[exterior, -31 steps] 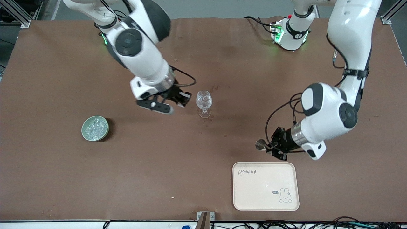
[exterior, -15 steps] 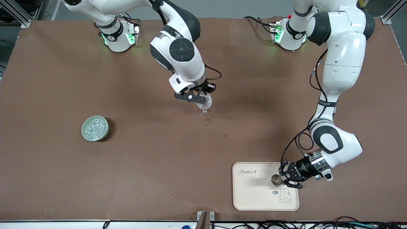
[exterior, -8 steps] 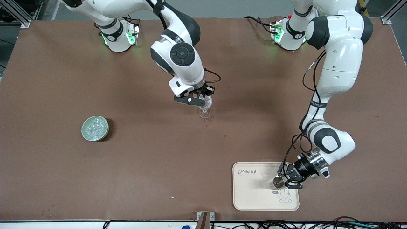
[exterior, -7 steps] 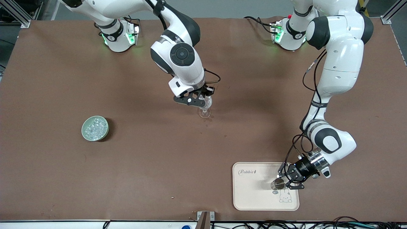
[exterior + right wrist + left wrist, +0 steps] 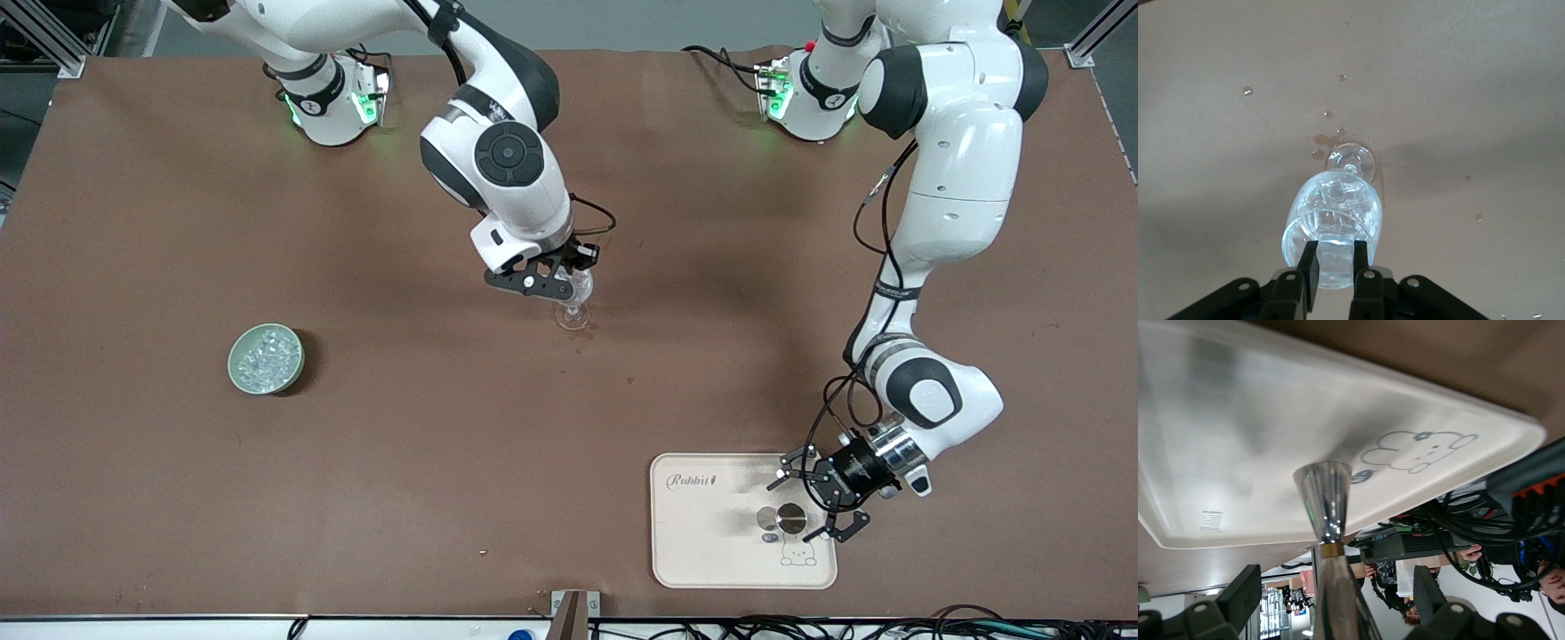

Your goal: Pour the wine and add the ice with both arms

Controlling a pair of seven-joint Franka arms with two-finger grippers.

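— Two claws in play; where is each?

— The left claw point(image 5: 816, 508) is low over the cream tray point(image 5: 702, 551), near the edge toward the left arm's end of the worktop point(image 5: 356, 462). Its fingers are spread wide, released, and a small metal cup point(image 5: 781, 516) stands on the tray between them, touching neither. From the left wrist view the cup point(image 5: 1324, 499) tapers to a narrow neck and rests on the tray point(image 5: 1218, 440) close to the printed rabbit point(image 5: 1415, 450).

— And the right one?

— The right claw point(image 5: 573, 271) is over the stemmed glass point(image 5: 575, 313) at the middle of the worktop. In the right wrist view its fingertips point(image 5: 1310, 270) are nearly together right at the rim of the glass point(image 5: 1335, 220). They appear clenched on a clear cube, though against the glass I cannot be certain.

— Where is the ice?

— Most of the ice point(image 5: 265, 356) fills the pale green bowl point(image 5: 242, 380), well apart from the glass, toward the right arm's end. More cubes point(image 5: 1338, 200) sit inside the glass.

— Anything on the worktop itself?

— Small droplets point(image 5: 1321, 140) lie just beside the foot of the glass.
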